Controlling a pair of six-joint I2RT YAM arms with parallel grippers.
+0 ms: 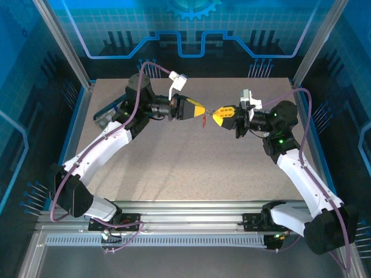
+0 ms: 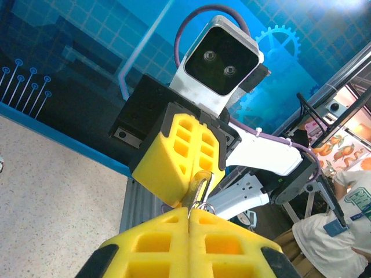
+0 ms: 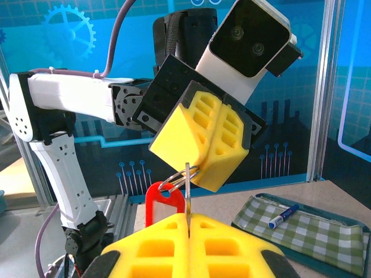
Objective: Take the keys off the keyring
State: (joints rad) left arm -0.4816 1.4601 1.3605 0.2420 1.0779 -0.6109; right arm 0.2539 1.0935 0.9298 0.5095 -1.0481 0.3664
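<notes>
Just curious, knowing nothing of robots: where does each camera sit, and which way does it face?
Top view: above and behind the arms, looking down on the table; both arms show.
Left wrist: on the left arm, facing the right gripper; own left gripper at bottom.
Right wrist: on the right arm, facing the left gripper; own right gripper at bottom.
Shared: both wrist views see the keyring pinched between shut grippers; top and right wrist see its red tag.

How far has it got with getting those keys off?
Done: the red-tagged keyring is up off the table. In hand: the left gripper and right gripper both pinch its metal, tip to tip, the tag dangling between. Left: the key looks still attached, so the separating itself remains.
</notes>
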